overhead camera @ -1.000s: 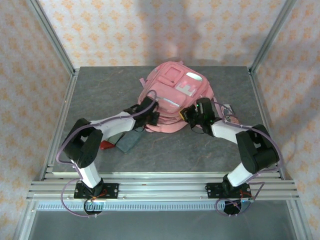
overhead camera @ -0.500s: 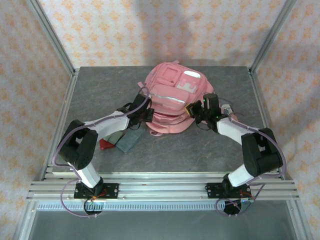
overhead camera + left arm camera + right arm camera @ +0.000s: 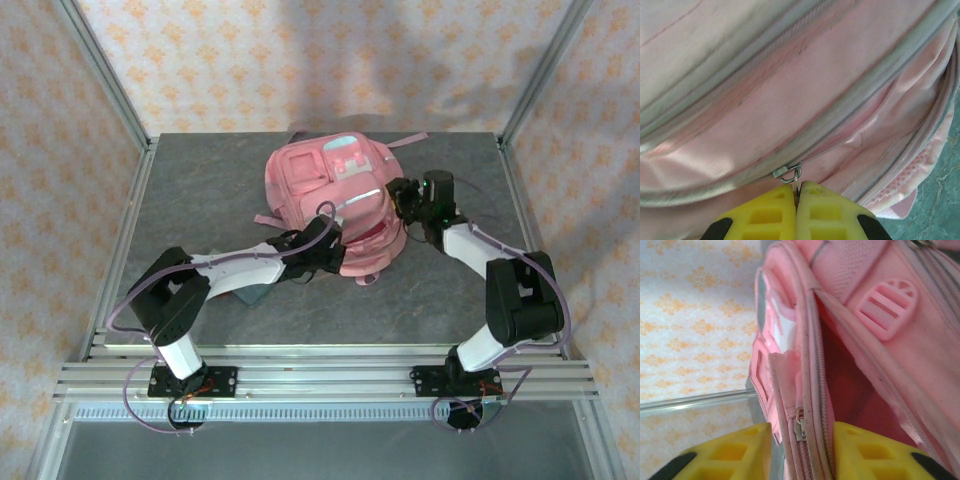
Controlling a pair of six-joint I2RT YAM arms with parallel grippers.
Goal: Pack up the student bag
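Bag (image 3: 330,190) lay on the grey table (image 3: 200,190), centre and a little toward the top of the overhead frame, front patches facing up, straps trailing toward the upper right.

Left gripper (image 3: 796,200) was clenched on the small metal zip pull (image 3: 796,181), seen at the bottom middle of its wrist view. The grey zip line ran diagonally up to the right from there.

Right gripper (image 3: 802,452) sat at the bag's right side. Its yellow fingers stood apart with the zipped rim of the bag between them. No firm pinch could be made out, so judged released or nearly so.

The right wrist view showed a gap along that rim with dark red lining inside. Main pocket judged partly unzipped.

A dark flat thing (image 3: 256,292) lay half under the left arm, lower left of the bag, too hidden to name.

Progress, as judged: zip work under way. Could not tell whether the pocket was being opened or closed, nor what was inside. If the dark thing belonged in the bag, packing was not finished
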